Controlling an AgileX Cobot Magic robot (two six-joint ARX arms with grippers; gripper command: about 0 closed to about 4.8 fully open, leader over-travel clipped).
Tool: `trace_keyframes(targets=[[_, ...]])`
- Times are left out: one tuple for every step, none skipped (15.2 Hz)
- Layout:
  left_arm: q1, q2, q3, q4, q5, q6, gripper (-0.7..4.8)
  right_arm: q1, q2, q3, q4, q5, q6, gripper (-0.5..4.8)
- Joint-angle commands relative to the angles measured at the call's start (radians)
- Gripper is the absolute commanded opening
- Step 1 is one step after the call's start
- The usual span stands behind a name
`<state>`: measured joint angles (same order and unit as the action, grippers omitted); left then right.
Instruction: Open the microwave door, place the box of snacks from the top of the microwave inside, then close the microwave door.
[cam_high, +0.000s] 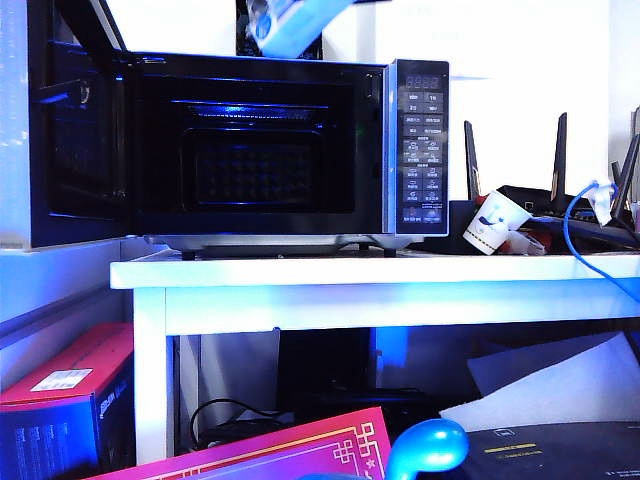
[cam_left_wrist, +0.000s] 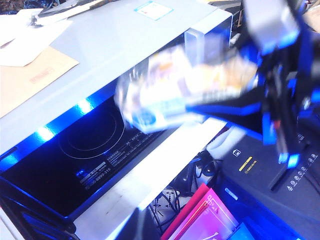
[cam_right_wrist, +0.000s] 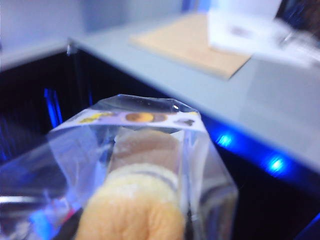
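The black microwave (cam_high: 420, 140) stands on the white table (cam_high: 400, 272). The microwave door (cam_high: 80, 130) is swung open to the left, so the dark cavity (cam_high: 255, 150) is exposed. The box of snacks (cam_high: 290, 22) hangs blurred above the microwave's top edge. In the left wrist view the box of snacks (cam_left_wrist: 190, 85) is pale and clear with yellow-orange contents, and my right gripper (cam_left_wrist: 227, 92) is shut on it beside the grey microwave top (cam_left_wrist: 125, 40). In the right wrist view the box of snacks (cam_right_wrist: 135, 175) fills the foreground and hides the jaws. My left gripper just shows at the bottom edge of the left wrist view.
A brown envelope (cam_left_wrist: 30, 75) and papers lie on the microwave top. A tilted white paper cup (cam_high: 495, 222), a black router with antennas (cam_high: 560, 190) and a blue cable (cam_high: 580, 230) sit to the right of the microwave. Red (cam_high: 70, 390) and pink (cam_high: 300, 450) boxes lie below the table.
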<state>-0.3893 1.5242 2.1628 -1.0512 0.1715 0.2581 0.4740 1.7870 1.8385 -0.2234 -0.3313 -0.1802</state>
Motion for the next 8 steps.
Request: trace_keyframes(targets=[[-0.001,-0.005,0.003,0.013,0.000,0.004,-0.06,0.002,-0.010,-0.090,0.129,-0.009,-0.003,2.11],[-0.001,-0.005,0.003,0.013,0.000,0.004,-0.06,0.002,-0.008,-0.131,0.170,-0.009,-0.003,2.11],[-0.001,-0.005,0.003,0.013,0.000,0.005,-0.06,0.002,-0.008,-0.174,0.219,-0.010,-0.003,2.11],[-0.001,-0.005,0.003,0.014,0.000,0.004,-0.06,0.002,-0.006,-0.208,0.266,-0.010,-0.003,2.11],[-0.001,-0.005,0.003,0.014,0.000,0.004,-0.06,0.002,0.006,-0.231,0.316,-0.009,-0.002,2.11],[-0.001,-0.005,0.003,0.014,0.001,0.004,-0.06,0.002,0.030,-0.242,0.368,-0.007,0.006,2.11],[-0.001,-0.005,0.003,0.014,0.001,0.004,-0.06,0.002,0.060,-0.242,0.409,-0.008,0.023,2.11],[-0.001,-0.005,0.003,0.013,0.001,0.004,-0.06,0.002,0.092,-0.242,0.449,-0.007,0.027,2.11]])
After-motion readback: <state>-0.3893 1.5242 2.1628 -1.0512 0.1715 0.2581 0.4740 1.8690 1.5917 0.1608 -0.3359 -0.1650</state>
